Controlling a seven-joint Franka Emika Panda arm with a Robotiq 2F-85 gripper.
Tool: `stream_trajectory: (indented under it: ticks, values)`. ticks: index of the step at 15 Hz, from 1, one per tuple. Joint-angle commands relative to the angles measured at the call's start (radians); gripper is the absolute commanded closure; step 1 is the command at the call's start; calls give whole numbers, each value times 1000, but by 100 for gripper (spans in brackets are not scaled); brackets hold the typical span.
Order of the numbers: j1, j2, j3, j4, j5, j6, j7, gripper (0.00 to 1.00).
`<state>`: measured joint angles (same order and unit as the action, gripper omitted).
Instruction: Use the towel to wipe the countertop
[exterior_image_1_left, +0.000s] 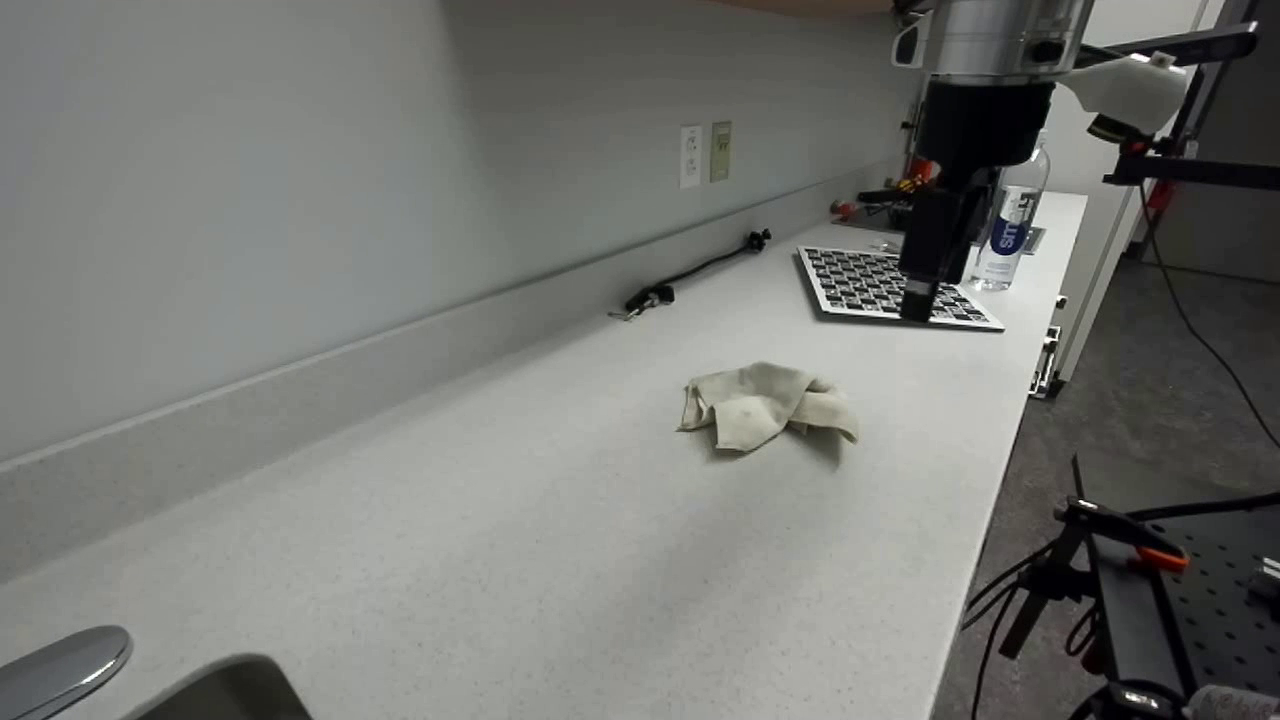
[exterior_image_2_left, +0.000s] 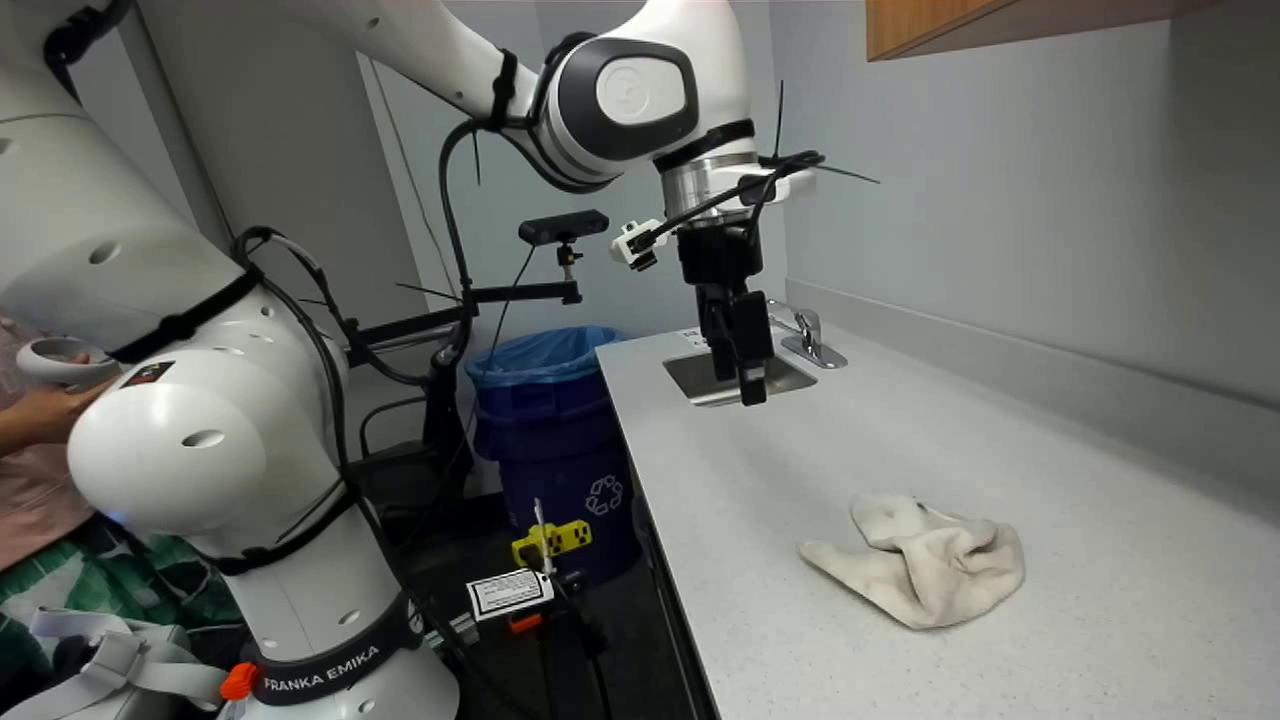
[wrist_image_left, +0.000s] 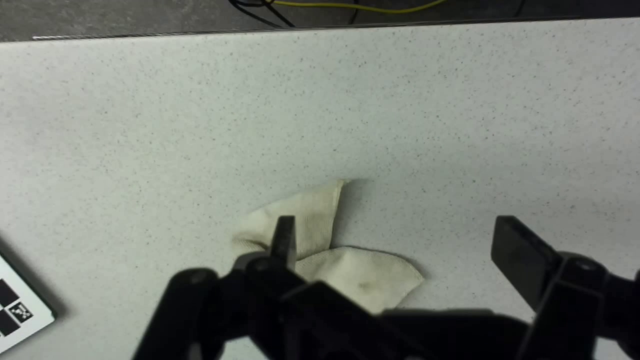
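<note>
Wrist view, far left: corner of board on worktop. Middle: towel, crumpled on worktop, partly hidden by the claw. Claw spread wide, nothing held, hanging above worktop and apart from towel in both exterior views. Step looks like reaching for the towel; grasp and wipe not yet done. Next, probably: line up, lower until it straddles a fold, pinch, drag across.

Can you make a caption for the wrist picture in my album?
The tool hangs open above the speckled countertop, where a crumpled towel lies.
</note>
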<state>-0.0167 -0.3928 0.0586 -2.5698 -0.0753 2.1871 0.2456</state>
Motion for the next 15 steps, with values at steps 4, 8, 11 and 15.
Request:
stream_trajectory:
  ticks: [4, 8, 11, 15]
  values:
    - [-28, 65, 5, 10, -38, 53, 24, 0]
    - [-74, 204, 2, 37, -119, 187, 104, 0]
    - [-101, 326, -10, 82, -176, 276, 197, 0]
    - [-88, 496, -58, 191, -168, 329, 340, 0]
